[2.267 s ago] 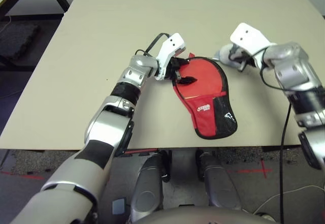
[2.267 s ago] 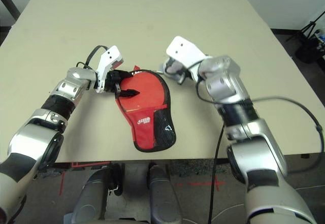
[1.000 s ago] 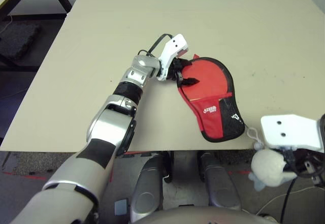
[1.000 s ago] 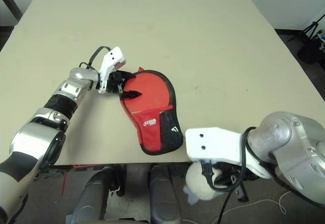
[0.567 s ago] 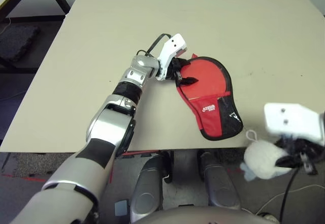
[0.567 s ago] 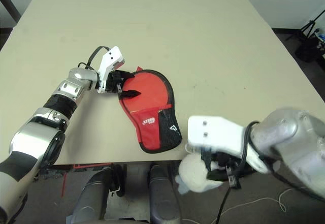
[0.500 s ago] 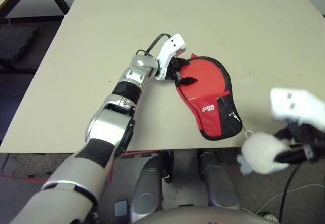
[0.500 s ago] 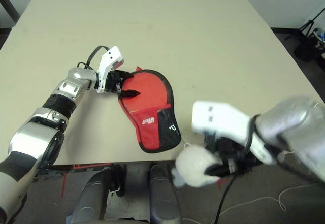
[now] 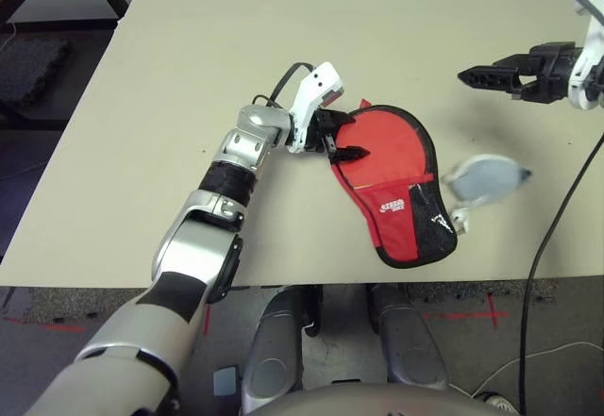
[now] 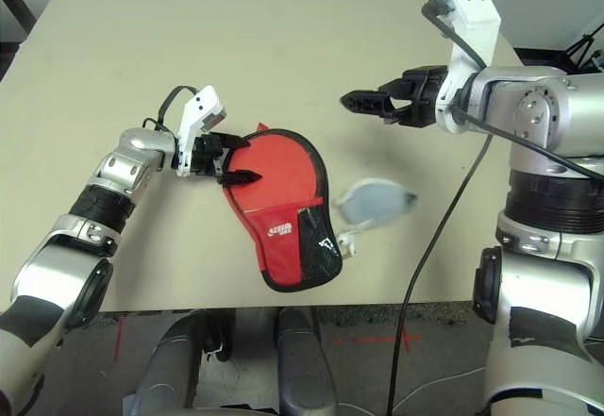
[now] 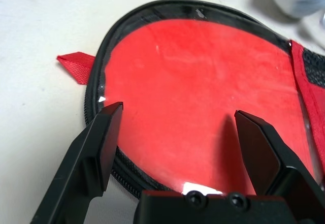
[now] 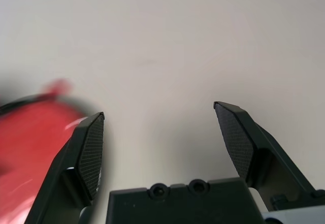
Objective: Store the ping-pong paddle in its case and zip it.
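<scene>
Lying flat near the table's (image 9: 189,76) front edge, the case (image 9: 392,175) hides whatever is inside; left gripper (image 11: 177,127) spread at its round end, right gripper (image 12: 160,132) spread above the tabletop, grey lump (image 9: 486,178) just beside the case

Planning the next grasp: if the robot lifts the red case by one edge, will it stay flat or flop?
The case is soft fabric with a mesh pocket, so a bare edge would likely sag. Its round part lies flat and smooth in the left wrist view, so it may be stiffer there. The glossy face could be slippery; the zipper rim probably grips better.
</scene>
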`<state>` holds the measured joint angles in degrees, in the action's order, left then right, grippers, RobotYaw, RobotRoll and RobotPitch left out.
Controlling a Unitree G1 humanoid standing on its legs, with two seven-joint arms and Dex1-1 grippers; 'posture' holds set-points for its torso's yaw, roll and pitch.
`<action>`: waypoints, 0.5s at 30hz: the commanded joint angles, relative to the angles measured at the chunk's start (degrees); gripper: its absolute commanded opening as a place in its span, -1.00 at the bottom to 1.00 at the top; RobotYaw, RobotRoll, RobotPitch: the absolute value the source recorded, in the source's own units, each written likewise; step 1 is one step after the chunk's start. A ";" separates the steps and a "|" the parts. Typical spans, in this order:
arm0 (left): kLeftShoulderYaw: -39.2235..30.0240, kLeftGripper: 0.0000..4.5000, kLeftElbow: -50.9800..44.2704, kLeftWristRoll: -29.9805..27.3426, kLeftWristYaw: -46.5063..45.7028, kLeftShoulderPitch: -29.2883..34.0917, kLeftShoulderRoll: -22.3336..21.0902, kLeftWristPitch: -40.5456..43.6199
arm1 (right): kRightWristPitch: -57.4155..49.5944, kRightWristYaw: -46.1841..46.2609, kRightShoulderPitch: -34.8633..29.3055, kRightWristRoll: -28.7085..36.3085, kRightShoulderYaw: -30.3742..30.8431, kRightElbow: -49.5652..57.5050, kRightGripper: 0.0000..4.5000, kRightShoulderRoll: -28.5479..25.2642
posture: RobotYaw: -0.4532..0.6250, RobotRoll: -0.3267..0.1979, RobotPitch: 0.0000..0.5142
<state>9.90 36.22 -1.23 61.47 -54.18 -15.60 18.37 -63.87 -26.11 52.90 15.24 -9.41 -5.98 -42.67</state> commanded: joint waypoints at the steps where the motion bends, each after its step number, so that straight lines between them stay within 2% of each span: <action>1: -1.55 1.00 -2.67 -1.21 -4.85 3.21 0.87 2.28 | 8.82 10.32 -4.43 -3.74 -6.72 1.09 0.98 3.98 | -0.32 0.25 0.03; 8: -9.06 1.00 -1.23 -3.72 -18.05 2.97 2.17 -2.13 | 20.63 15.72 -11.09 -3.28 -12.90 0.09 0.98 8.71 | -0.29 0.25 0.02; 15: -17.45 1.00 3.58 -4.57 -34.93 4.58 1.88 -11.06 | 28.95 17.88 -14.62 -3.05 -14.82 -3.43 0.98 10.43 | -0.27 0.25 0.03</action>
<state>-6.06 37.90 -5.50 29.75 -51.63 -13.49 9.45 -36.80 -8.89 39.32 12.17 -22.99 -8.17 -32.55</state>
